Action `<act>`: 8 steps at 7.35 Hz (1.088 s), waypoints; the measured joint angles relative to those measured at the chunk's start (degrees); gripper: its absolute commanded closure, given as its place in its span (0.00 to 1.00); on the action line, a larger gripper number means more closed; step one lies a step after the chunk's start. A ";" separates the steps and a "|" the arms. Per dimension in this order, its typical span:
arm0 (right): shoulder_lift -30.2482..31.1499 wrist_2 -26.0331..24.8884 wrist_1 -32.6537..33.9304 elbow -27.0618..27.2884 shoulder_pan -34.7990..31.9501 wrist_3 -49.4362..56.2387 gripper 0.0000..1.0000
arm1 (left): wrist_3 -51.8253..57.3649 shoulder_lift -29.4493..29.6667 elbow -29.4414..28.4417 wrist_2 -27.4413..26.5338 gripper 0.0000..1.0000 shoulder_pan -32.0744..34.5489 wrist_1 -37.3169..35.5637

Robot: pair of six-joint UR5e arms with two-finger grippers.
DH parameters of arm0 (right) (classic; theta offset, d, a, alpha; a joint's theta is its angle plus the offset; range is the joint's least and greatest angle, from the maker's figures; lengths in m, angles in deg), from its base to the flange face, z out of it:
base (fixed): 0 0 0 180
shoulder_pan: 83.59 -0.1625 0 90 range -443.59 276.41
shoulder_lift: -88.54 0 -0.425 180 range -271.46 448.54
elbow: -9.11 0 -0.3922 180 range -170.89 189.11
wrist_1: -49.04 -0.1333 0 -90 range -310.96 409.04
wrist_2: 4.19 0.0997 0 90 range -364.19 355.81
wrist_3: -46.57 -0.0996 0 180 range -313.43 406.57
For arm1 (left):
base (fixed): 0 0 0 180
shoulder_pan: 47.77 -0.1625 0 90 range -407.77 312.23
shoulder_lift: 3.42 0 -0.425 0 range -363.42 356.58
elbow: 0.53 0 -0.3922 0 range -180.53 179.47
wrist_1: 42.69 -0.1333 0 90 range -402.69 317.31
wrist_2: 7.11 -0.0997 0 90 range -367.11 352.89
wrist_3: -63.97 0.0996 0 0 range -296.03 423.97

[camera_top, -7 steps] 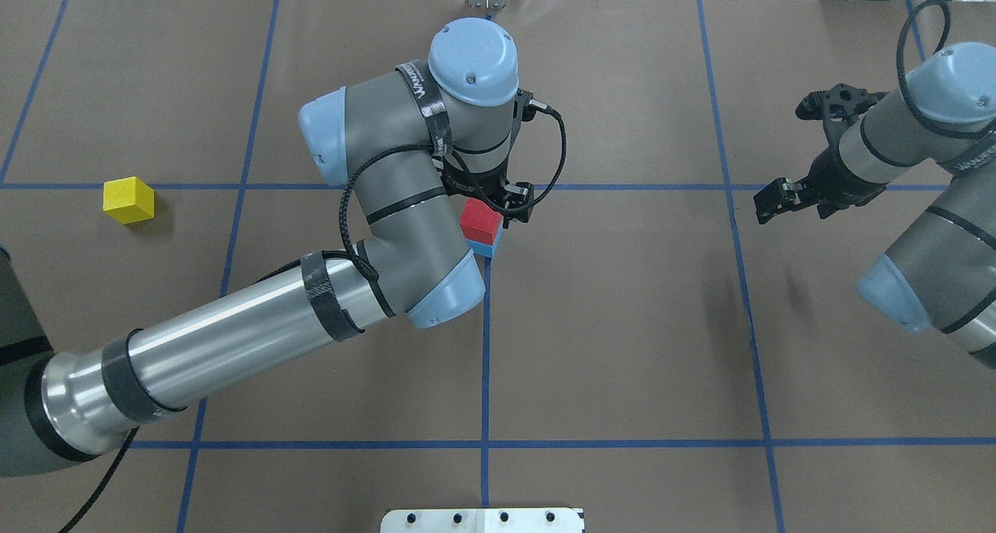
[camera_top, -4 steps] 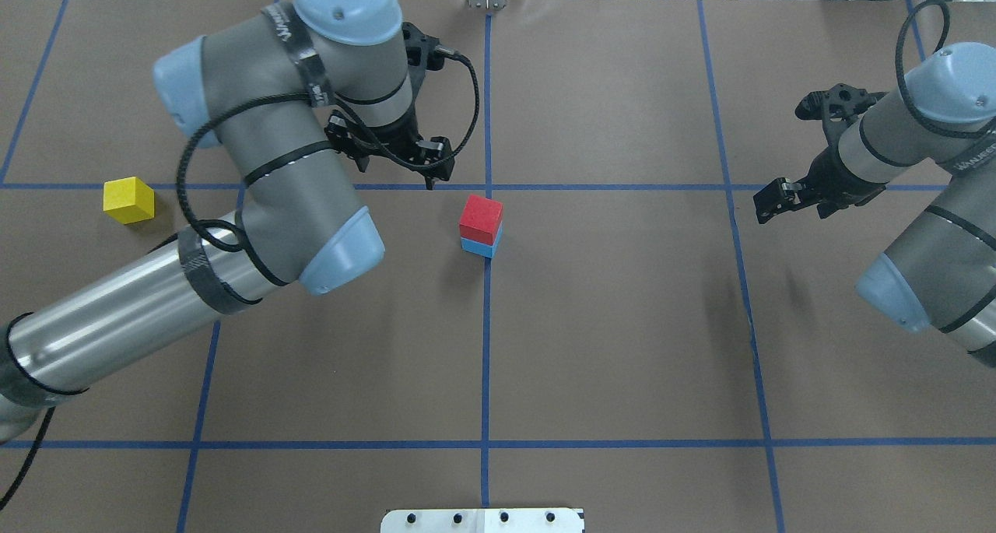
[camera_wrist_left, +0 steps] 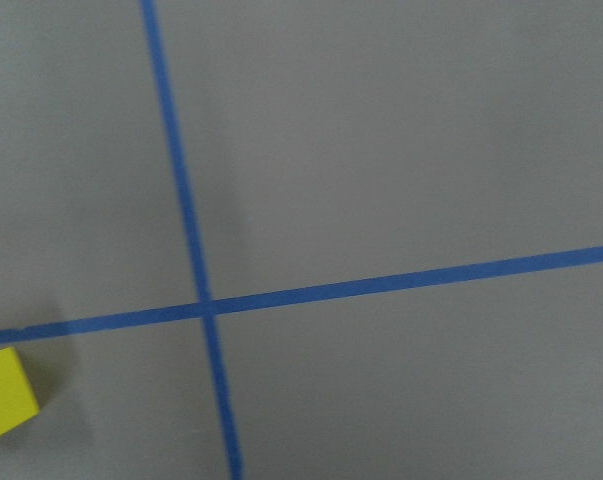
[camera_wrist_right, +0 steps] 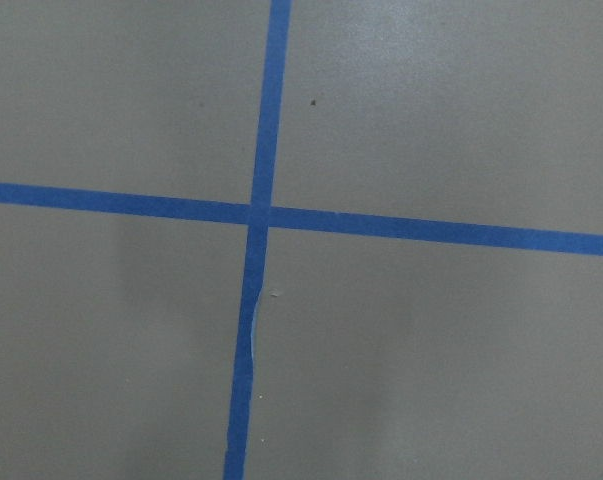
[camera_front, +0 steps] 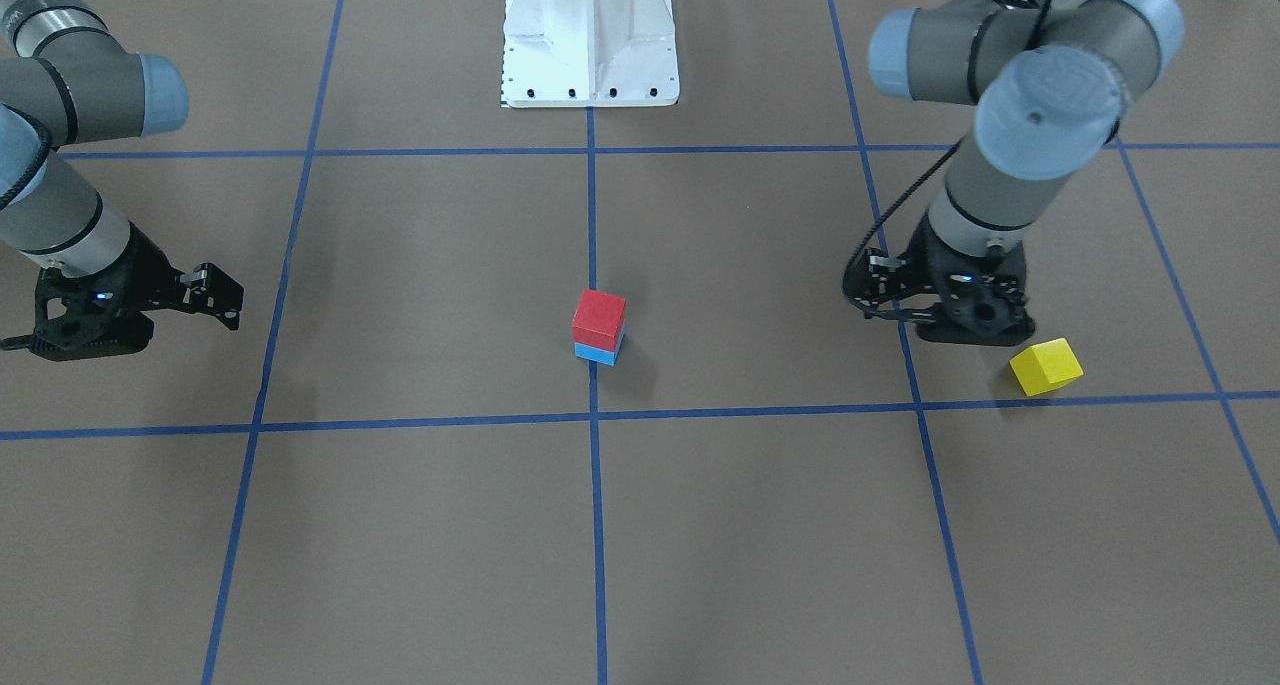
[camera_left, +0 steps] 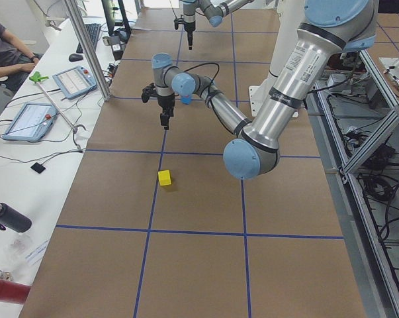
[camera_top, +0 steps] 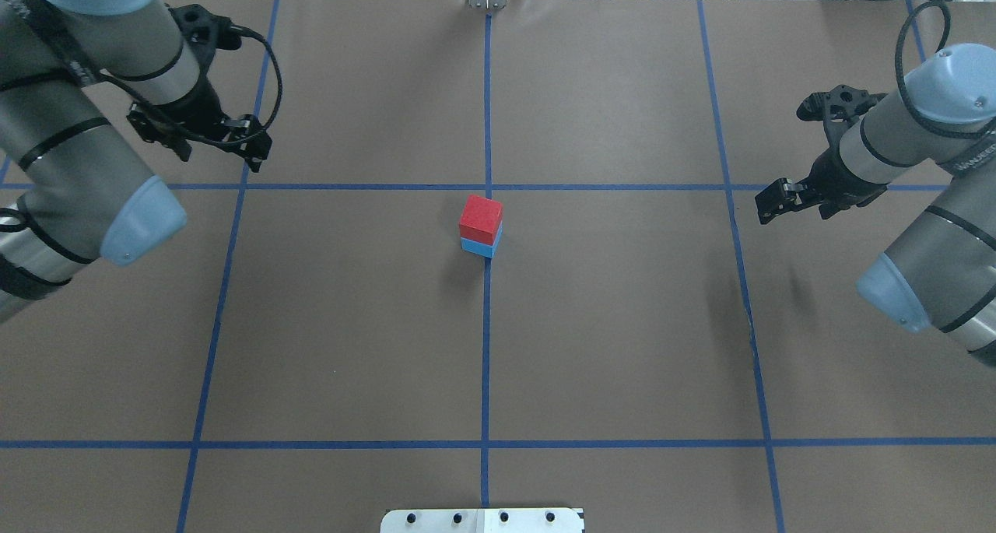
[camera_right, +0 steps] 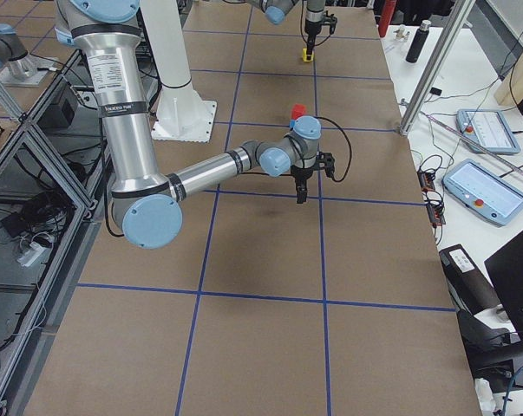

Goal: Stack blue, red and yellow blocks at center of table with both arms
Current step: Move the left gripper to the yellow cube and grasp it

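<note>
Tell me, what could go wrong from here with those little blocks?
The yellow block lies turned against the tape lines, so the open left gripper might pinch it crookedly. Setting it down could also knock the red block off the blue block, since that stack is just one cube wide.

Red block [camera_top: 480, 216], blue block [camera_top: 484, 247] and yellow block [camera_front: 1045, 366] sit on a brown, blue-gridded table [camera_top: 622, 323].
</note>
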 measured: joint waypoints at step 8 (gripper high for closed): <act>-1.15 -0.57 -0.05 0.13 0.45 -0.13 0.00 | -4.40 -12.11 -16.48 4.13 0.01 6.00 26.47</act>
